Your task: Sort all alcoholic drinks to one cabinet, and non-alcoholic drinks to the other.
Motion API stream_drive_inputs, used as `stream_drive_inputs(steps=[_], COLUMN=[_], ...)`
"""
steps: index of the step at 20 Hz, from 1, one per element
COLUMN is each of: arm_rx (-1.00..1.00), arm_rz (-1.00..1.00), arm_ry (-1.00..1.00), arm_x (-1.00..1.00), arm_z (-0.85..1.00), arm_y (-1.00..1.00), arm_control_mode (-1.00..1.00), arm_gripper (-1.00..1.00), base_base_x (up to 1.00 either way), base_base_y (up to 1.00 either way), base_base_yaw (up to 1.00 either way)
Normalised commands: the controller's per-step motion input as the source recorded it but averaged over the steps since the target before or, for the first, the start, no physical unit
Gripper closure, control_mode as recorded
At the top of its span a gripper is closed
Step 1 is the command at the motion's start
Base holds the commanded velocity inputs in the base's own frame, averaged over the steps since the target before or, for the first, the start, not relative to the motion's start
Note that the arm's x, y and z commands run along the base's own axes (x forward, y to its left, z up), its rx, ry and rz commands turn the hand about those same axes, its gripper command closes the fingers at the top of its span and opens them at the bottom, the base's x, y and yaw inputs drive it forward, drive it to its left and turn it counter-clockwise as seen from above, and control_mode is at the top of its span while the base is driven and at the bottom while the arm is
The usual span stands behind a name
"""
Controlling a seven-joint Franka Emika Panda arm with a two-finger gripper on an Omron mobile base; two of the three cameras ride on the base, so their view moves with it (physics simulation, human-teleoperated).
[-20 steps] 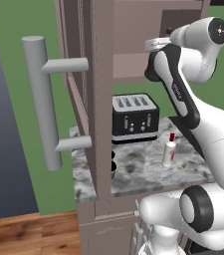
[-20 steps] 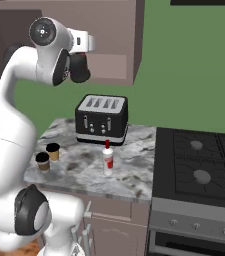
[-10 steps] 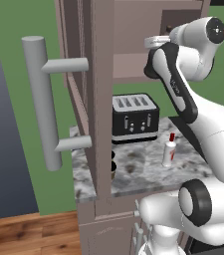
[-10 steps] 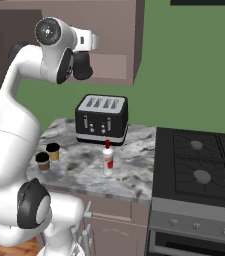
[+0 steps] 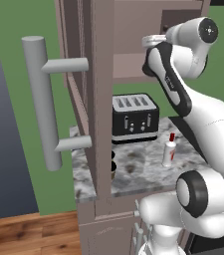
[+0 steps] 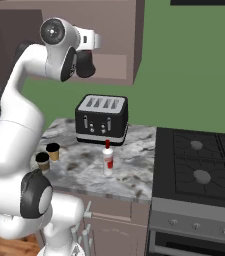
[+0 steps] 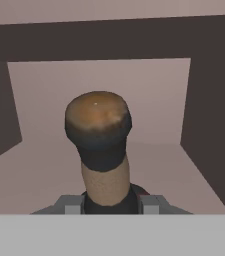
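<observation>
Up inside the open wall cabinet (image 7: 104, 80), the gripper (image 7: 109, 202) is clamped tight on the black bottle (image 7: 101, 150), gripping it low on the thin tan neck, with its rounded brown top standing in front of the camera. Around the bottle the plain shelf lies bare: the back wall is well off, the dark side walls stand apart to either side, and the front edge is close under the hand. In the left base view the cabinet's door (image 5: 91, 99) swings out toward the camera, its thick grey bar handle (image 5: 41, 99) jutting left, so the door's edge bounds the arm's room on that side.

Down on the marble counter (image 6: 129, 175), the slim white bottle (image 6: 107, 158) with red cap and label stands upright near the middle, just in front of the black four-slot toaster (image 6: 101, 120), which sits toward the back edge. Two small tan cups with black tops (image 6: 47, 155) stand close together near the counter's left edge. A stove (image 6: 199, 165) with dark burners adjoins the counter's right edge. Open counter lies between the cups and the white bottle.

The cabinet is smooth mauve-brown wood, the counter mottled grey-brown stone, the toaster boxy and glossy, and the held bottle's neck a matte cylinder.
</observation>
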Motion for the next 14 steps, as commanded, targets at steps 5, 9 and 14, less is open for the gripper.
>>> stream_drive_inputs(steps=[5,9,14], arm_rx=[0.00,0.00,0.00], arm_rz=[-0.01,-0.01,-0.01], arm_ry=[-0.01,-0.02,-0.02], arm_x=[0.24,0.25,0.25], arm_z=[0.00,0.00,0.00], arm_y=[-0.08,-0.10,-0.11], arm_control_mode=[-1.00,-1.00,-1.00], arm_gripper=[1.00,1.00,1.00], base_base_x=[0.00,0.00,0.00], base_base_y=[0.00,0.00,0.00], base_base_yaw=[0.00,0.00,0.00])
